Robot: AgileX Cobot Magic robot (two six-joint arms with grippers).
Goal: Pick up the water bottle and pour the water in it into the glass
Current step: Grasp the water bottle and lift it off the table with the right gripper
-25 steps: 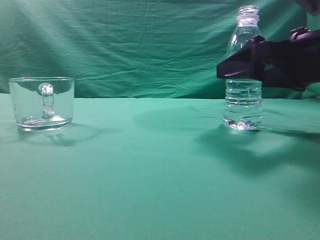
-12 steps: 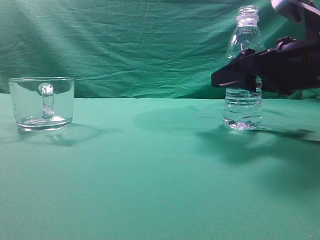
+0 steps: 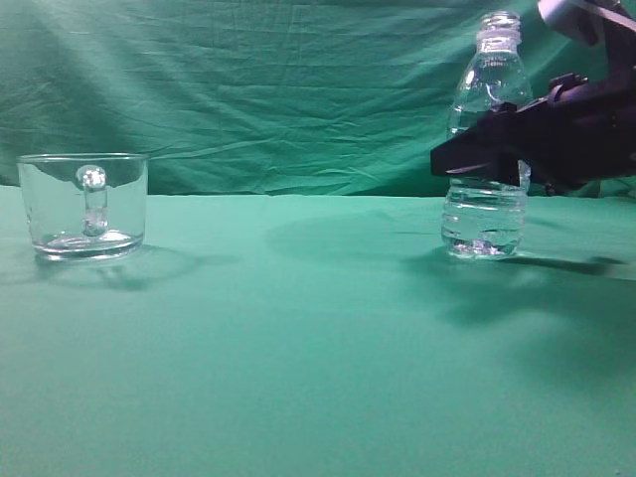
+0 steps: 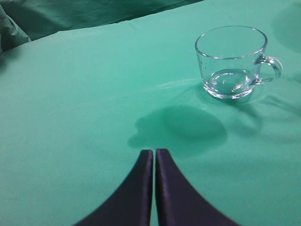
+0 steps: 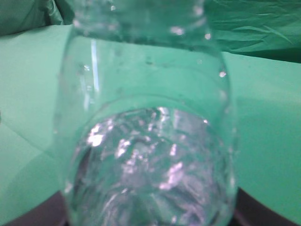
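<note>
The water bottle stands on the green cloth at the right of the exterior view, uncapped, with water in its ribbed lower body. My right gripper is closed around its middle. In the right wrist view the bottle fills the frame, and a dark finger shows at each bottom corner. The glass stands far left with its handle toward the camera, and looks empty. In the left wrist view the glass sits ahead and to the right of my left gripper, which is shut and empty above the cloth.
A green cloth covers the table and a creased green backdrop hangs behind. A wide stretch of cloth lies between the glass and the bottle.
My right gripper has closed in on the bottle's middle. The bottle has shifted slightly to the right with it. The glass has not moved.
</note>
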